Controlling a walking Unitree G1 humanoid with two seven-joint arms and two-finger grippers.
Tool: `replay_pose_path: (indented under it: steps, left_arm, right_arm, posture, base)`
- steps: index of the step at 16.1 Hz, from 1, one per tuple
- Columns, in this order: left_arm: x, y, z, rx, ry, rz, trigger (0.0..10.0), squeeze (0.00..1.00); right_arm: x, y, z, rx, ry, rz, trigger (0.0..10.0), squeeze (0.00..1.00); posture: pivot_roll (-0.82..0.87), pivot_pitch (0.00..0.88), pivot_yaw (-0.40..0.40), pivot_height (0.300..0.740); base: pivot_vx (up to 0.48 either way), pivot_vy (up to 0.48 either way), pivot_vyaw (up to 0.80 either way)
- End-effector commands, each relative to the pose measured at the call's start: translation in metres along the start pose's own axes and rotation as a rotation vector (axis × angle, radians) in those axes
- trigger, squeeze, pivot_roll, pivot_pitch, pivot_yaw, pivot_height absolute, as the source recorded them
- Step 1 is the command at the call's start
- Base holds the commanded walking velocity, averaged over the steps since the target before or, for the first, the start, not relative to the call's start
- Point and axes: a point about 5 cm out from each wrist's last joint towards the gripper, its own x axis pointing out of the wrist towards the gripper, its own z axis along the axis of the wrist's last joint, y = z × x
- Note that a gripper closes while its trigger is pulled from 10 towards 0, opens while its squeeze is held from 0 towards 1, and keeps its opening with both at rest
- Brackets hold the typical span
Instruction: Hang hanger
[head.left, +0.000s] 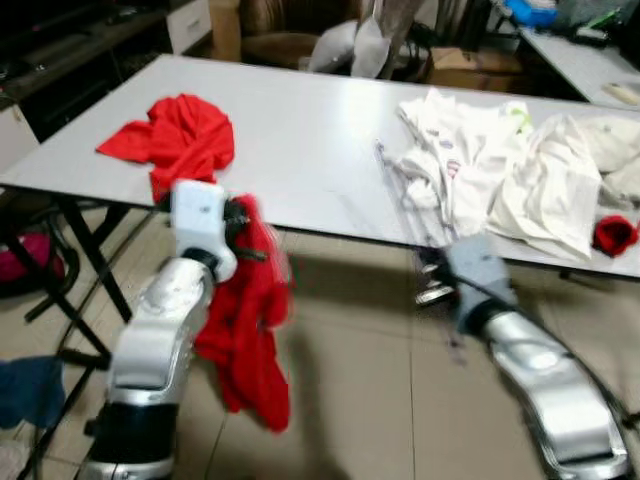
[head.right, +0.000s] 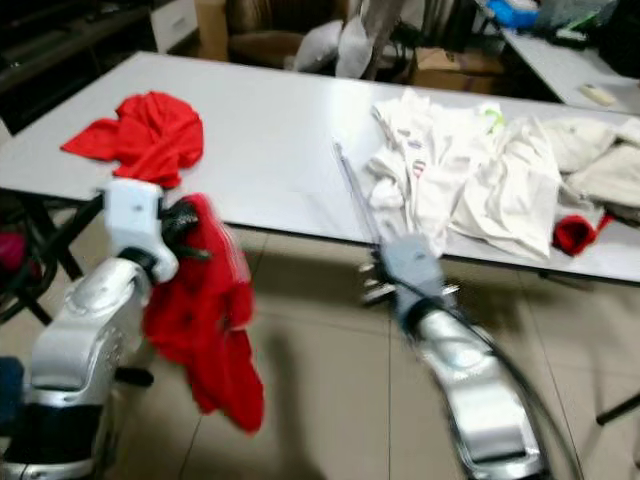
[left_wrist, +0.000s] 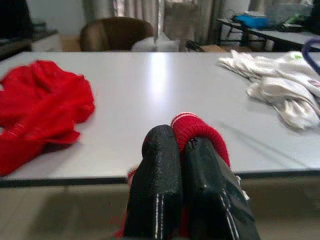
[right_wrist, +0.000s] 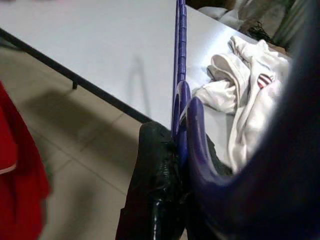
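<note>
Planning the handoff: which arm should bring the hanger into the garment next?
Right. The right gripper is already shut on the thin purple plastic hanger; the left gripper is shut on the hanging red garment.

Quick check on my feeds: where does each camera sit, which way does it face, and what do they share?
Head eyes: look forward and down at the white table; both silver arms show.
Left wrist: looks along the left gripper, shut on a red garment, across the tabletop.
Right wrist: looks along the right gripper, clamping a purple hanger.
Shared: white clothes, table.
</note>
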Motion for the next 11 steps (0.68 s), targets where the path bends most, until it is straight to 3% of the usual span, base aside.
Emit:
replay_pose_path:
  steps: [1,3,6,9,10,11]
  left_arm:
    - [0.005,0.013,0.015,0.020,-0.052,0.026,10.0,0.00]
    - [0.009,0.016,0.019,0.020,-0.060,0.025,10.0,0.00]
    - [0.026,0.025,0.035,0.035,-0.093,0.023,10.0,0.00]
    - [0.034,0.032,0.043,0.047,-0.106,0.041,10.0,0.00]
    - [0.044,0.041,0.056,0.083,-0.129,0.059,10.0,0.00]
    - [0.046,0.043,0.060,0.088,-0.138,0.062,10.0,0.00]
  right_arm:
    - [-0.004,-0.002,0.009,-0.034,-0.022,0.090,10.0,0.00]
    - [-0.011,-0.010,0.010,-0.094,-0.009,0.147,10.0,0.00]
    - [-0.033,-0.036,0.019,-0.210,0.007,0.279,10.0,0.00]
    - [-0.041,-0.032,0.022,-0.238,0.010,0.380,10.0,0.00]
    - [-0.050,-0.023,0.025,-0.254,0.011,0.517,10.0,0.00]
    - [-0.051,-0.021,0.025,-0.253,0.011,0.540,10.0,0.00]
  posture:
    - [0.02,0.000,-0.016,0.740]
    - [0.02,0.000,-0.013,0.740]
    - [0.01,0.000,-0.003,0.740]
    - [0.01,0.000,-0.006,0.740]
    - [0.01,0.000,-0.010,0.740]
    - [0.01,0.000,-0.011,0.740]
  base:
    - [0.326,0.000,0.00]
    - [0.326,0.000,0.00]
    - [0.328,0.000,0.00]
    - [0.325,0.000,0.00]
    - [0.322,0.000,0.00]
    - [0.326,0.000,0.00]
